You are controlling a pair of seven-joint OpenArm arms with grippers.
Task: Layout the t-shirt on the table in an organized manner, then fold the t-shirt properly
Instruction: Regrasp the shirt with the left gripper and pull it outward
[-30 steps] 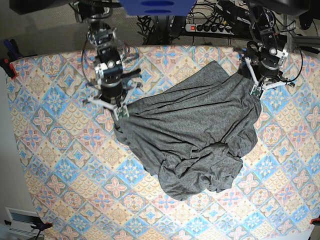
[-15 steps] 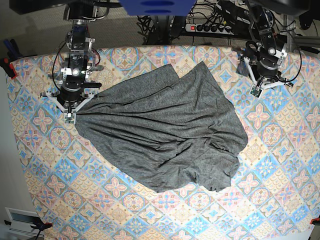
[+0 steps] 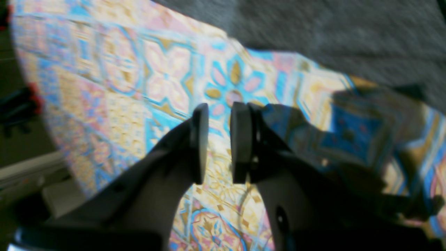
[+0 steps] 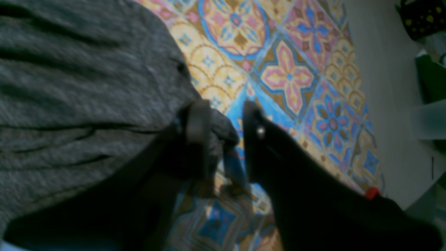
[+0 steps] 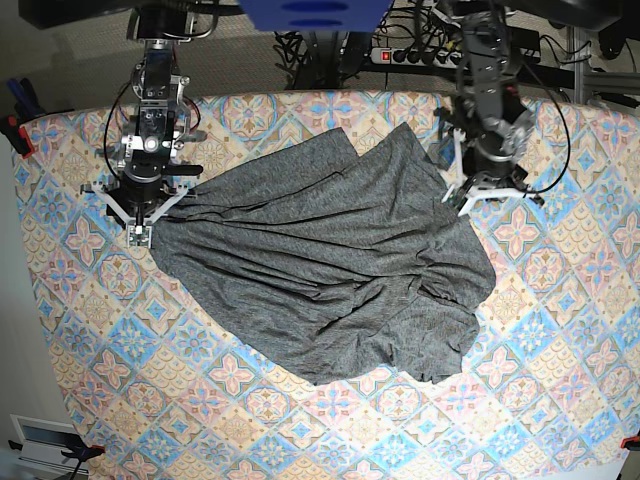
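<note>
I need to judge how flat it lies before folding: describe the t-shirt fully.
The t-shirt is dark heather-grey, thin knit, plain, with no print. It lies spread but crumpled on the table, long wrinkles running across it and bunched folds at its lower right edge. One corner lies between the open fingers of the right gripper, against one finger. The left gripper, slightly parted and empty, hangs over the table beside the shirt's other edge.

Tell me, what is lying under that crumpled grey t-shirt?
Under the t-shirt only the table with its tile-print covering shows, running on around every edge of the cloth. Whatever else might lie beneath the bunched folds is covered and cannot be seen.
</note>
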